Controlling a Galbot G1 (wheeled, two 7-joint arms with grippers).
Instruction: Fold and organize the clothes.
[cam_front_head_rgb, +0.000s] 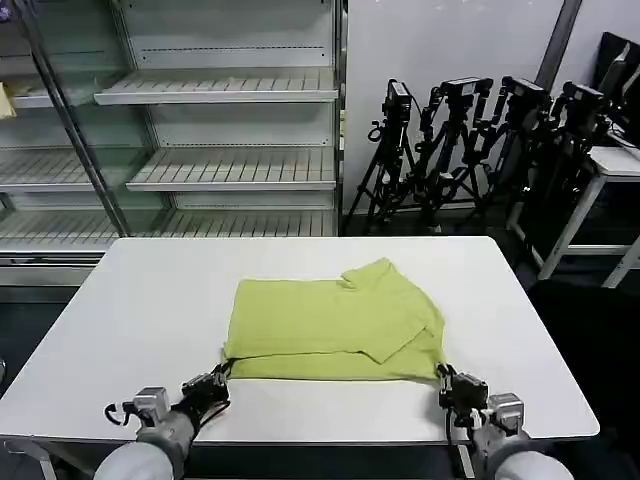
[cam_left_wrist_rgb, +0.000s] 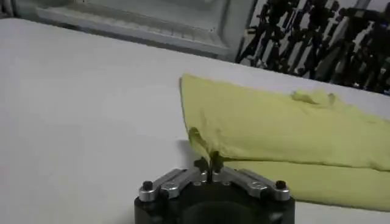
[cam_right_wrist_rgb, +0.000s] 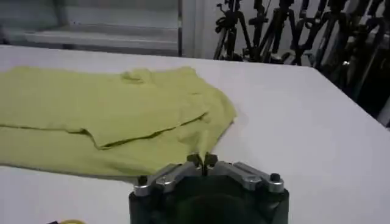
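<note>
The lime yellow-green shirt (cam_front_head_rgb: 330, 320) lies partly folded on the white table (cam_front_head_rgb: 130, 310), collar (cam_front_head_rgb: 355, 278) end toward the right. My left gripper (cam_front_head_rgb: 222, 372) is shut on the shirt's near left corner, and a pinch of fabric (cam_left_wrist_rgb: 200, 145) rises from between its fingertips (cam_left_wrist_rgb: 208, 164). At the near right corner, my right gripper (cam_front_head_rgb: 444, 376) is shut on the shirt too, with cloth (cam_right_wrist_rgb: 204, 141) drawn into its fingertips (cam_right_wrist_rgb: 202, 161). Both grippers sit low near the table's front edge.
Bare white table surrounds the shirt on all sides. Empty metal shelving (cam_front_head_rgb: 230, 130) stands behind the table. A cluster of black tripods (cam_front_head_rgb: 470, 140) and another white table (cam_front_head_rgb: 615, 165) stand at the back right.
</note>
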